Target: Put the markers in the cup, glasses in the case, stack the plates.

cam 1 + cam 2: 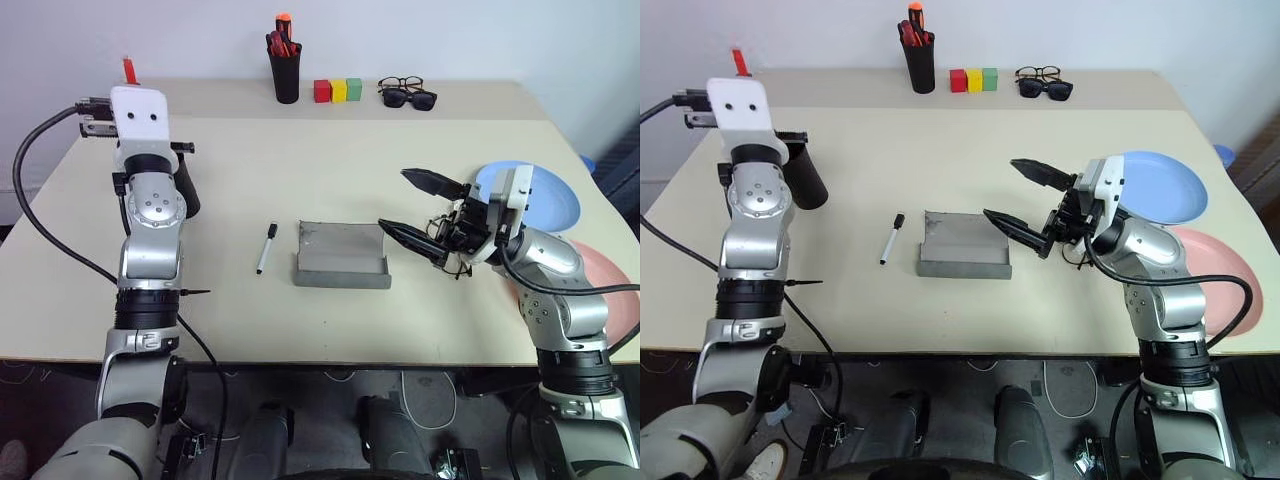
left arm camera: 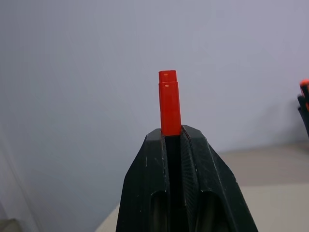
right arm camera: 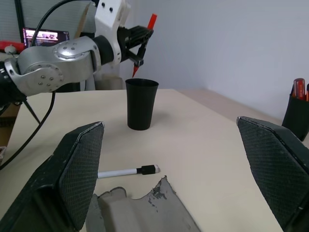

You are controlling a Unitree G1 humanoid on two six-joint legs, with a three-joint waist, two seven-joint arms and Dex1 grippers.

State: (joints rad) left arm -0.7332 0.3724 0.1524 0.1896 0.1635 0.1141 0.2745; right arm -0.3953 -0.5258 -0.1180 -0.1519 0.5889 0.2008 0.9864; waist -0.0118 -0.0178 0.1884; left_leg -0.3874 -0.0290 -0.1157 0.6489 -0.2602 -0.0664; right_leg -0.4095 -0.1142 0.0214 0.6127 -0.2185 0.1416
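Since the left pincer (image 3: 140,46) clamps the red-capped pen (image 3: 145,41) mid-barrel above the cup (image 3: 141,104), it's light, stiff, slick; right pincer (image 1: 415,208) gapes wide, empty.

Both arms are chunky silver metal with black joint rings and white housings at the wrists (left one's got two little dark dots). Black cables loop off them, and the fingers (image 3: 79,174) are black with a textured mesh grip.

The left arm hides part of the black cup (image 1: 190,190) in the head views. Red marker (image 2: 169,104) is mostly buried between the left gripper's (image 2: 173,133) fingers, just the ends poke out. The pink plate (image 1: 605,290) gets cut off by the frame edge.
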